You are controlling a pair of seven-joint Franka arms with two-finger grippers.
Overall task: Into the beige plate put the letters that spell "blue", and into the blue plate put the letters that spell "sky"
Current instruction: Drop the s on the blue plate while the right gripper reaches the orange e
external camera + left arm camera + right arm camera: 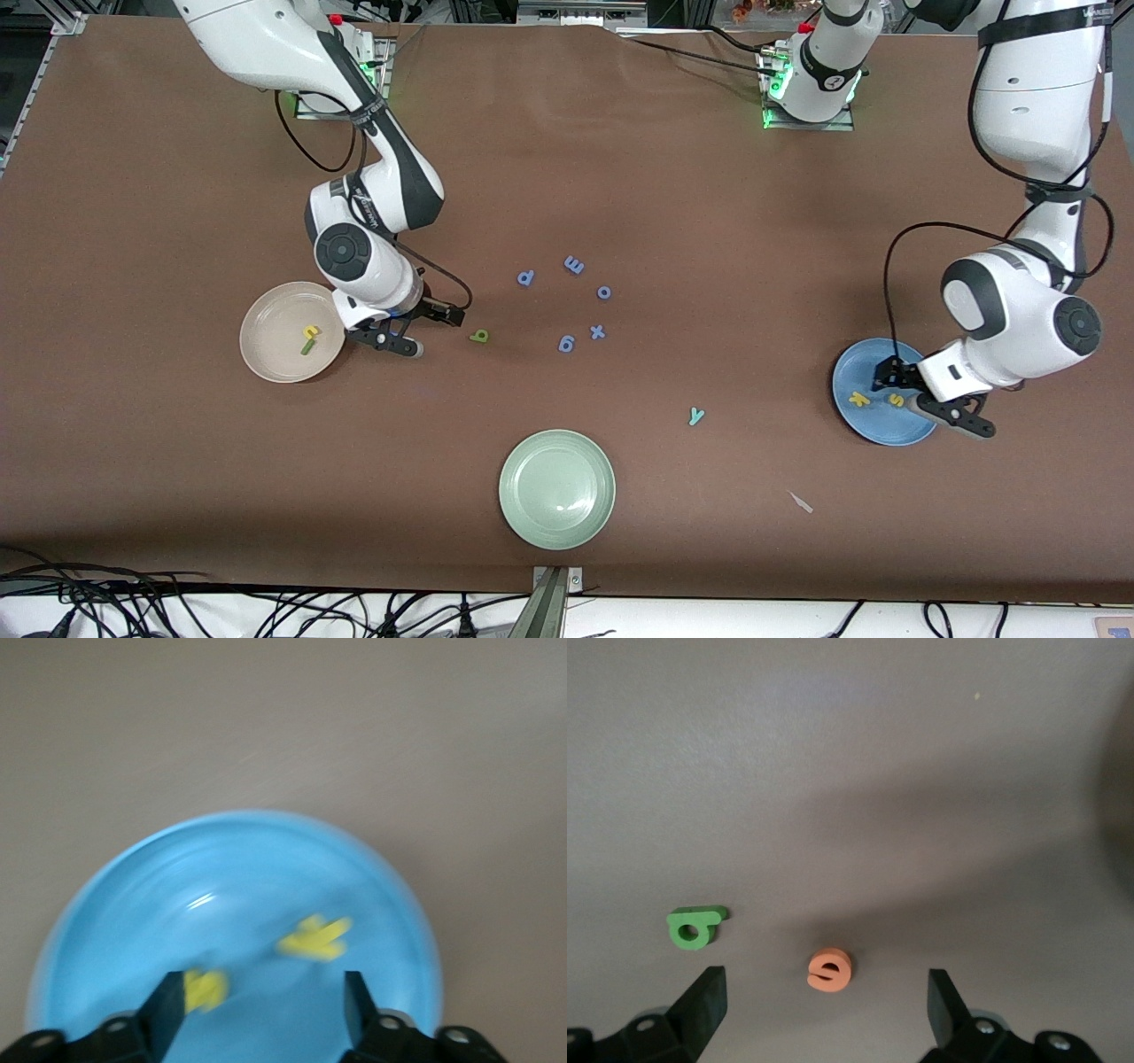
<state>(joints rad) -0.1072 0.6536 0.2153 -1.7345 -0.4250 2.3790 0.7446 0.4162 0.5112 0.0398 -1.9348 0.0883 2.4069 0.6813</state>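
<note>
Brown table (620, 177) carrying scattered foam letters: the right claw (827, 1005), spread wide and empty, hangs over the orange "e" (829, 969), beside the green "b" (479, 336) and the beige plate (266, 354), seemingly lined up to grasp. The left claw (264, 1005), open and empty, sits over the blue plate (886, 430) holding the yellow "s" (897, 400) and "k" (858, 399); the teal "y" (696, 415) lies on the table.

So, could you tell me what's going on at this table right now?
Two arms are sorting foam letters into plates. The left claw is open over the blue plate, where k and s lie. The right claw is open over e beside the beige plate, which holds u and l. b and y remain on the table.
</note>
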